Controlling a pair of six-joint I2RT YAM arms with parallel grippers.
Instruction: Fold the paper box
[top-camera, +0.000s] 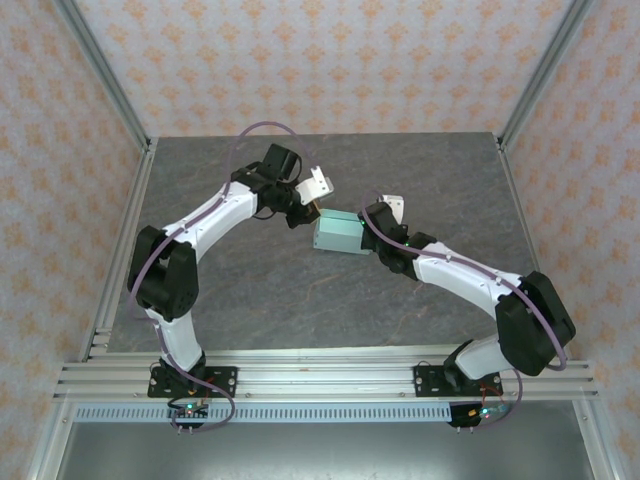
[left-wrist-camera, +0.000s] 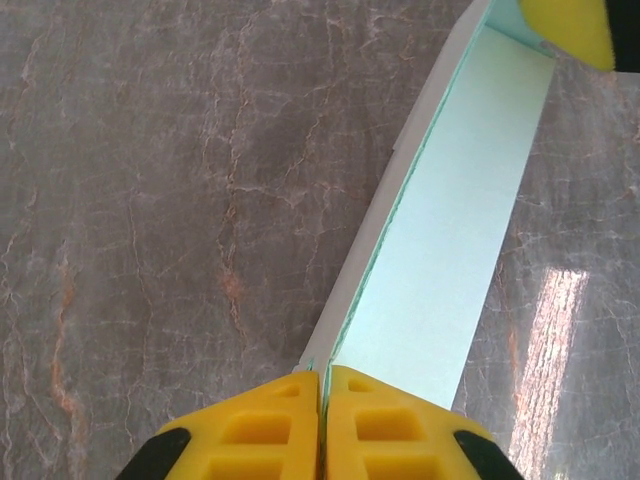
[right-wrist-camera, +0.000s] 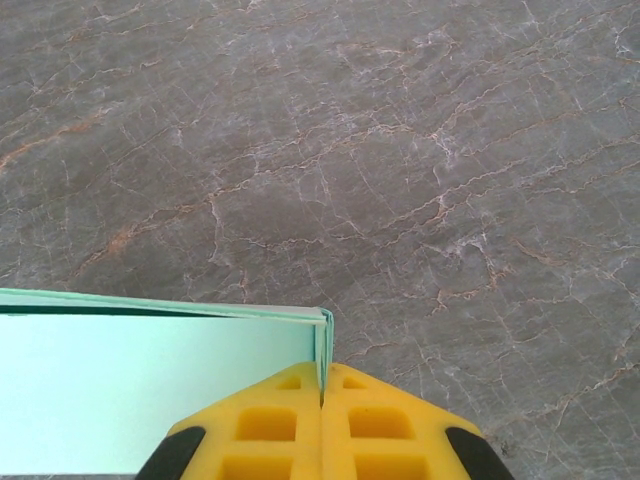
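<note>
**Here, two arms meet on one paper box**

Seen from above, the left arm (top-camera: 215, 215) rises from its base at the near edge and bends at the elbow. It reaches forward and to the right, toward the middle of the table (top-camera: 300, 300). The right arm (top-camera: 470, 280) mirrors it, bending at its elbow on the far right and stretching left, away from its base. The two wrists are close together, with the paper box (top-camera: 338, 232) between them.

The left gripper (top-camera: 308, 214) is at the box's left end. In its wrist view the two yellow fingers (left-wrist-camera: 250, 430) are pressed together, and a thin edge of the pale green card is pinched in the seam between them. The right gripper (top-camera: 372, 235) is at the box's right end. Its own wrist view shows the same: yellow fingers closed tight, with a corner edge of the card nipped between their tips.

The box is over the middle of the table, a little toward the far side, its long side running from one gripper to the other. It has some depth, a broad green face with a pale edge alongside. Whether it touches the tabletop or hangs clear of it I cannot tell.

Count: two arms, two grippers, one box, one table.
</note>
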